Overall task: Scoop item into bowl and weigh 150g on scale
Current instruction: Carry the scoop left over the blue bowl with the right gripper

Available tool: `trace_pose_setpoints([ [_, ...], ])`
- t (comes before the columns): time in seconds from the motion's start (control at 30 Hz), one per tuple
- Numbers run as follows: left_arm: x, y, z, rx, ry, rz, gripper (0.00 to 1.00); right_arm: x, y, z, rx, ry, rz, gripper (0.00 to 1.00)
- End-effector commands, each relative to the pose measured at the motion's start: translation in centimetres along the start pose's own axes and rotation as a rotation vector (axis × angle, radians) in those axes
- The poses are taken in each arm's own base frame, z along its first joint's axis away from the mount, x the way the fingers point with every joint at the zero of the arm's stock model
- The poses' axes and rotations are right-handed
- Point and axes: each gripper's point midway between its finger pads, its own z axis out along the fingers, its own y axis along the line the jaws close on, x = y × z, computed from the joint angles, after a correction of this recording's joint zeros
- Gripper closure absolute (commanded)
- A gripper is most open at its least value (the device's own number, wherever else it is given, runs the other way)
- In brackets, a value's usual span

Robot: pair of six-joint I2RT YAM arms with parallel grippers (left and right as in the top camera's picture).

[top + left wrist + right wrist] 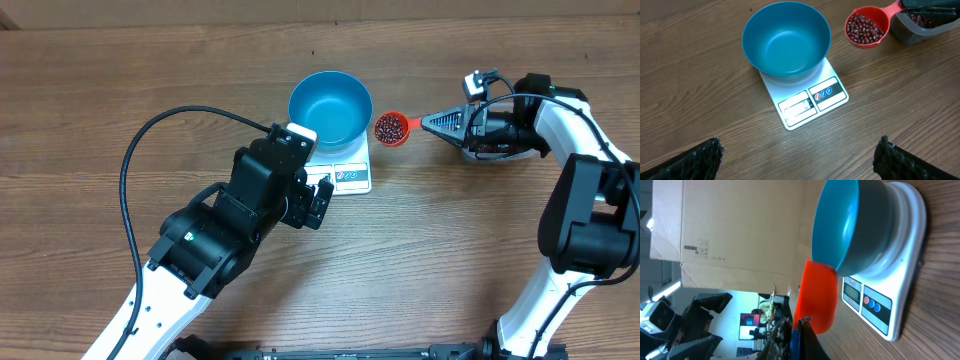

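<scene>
Stretching toward the bowl [330,105], right claw [428,123] grips a scoop [410,123] of beans [390,127]; left claw [322,203] gapes wide.

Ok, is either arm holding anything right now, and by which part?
The right fingers are shut on the red scoop of beans, gripping the end of its handle. The left fingers are open and hold nothing.

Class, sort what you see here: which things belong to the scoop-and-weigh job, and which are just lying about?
Belong to the job: beans; red scoop; blue bowl; scale; supply tub.
Just lying about: cardboard box; black cable.
</scene>
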Motion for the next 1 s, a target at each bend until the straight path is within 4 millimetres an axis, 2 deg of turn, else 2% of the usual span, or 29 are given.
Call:
trace_pose_setpoints([
  [0.0, -0.2, 0.3, -0.5, -0.007, -0.018, -0.013, 0.00, -0.1, 0.8, 0.5, -0.057, -0.007, -0.009, 0.96],
  [0.33, -0.2, 0.3, -0.5, -0.007, -0.018, -0.013, 0.01, -0.3, 1.1, 0.5, -0.077, -0.012, -0.011, 0.96],
  [0.63, -0.2, 0.3, -0.5, -0.007, -0.018, -0.013, 0.00, -1.2, 1.4, 0.7, -0.107, -0.021, -0.014, 0.96],
  [0.97, -0.2, 0.3, -0.5, -0.007, -0.018, -0.013, 0.00, -1.5, 1.8, 3.1, -0.118, 0.031, -0.030, 0.96],
])
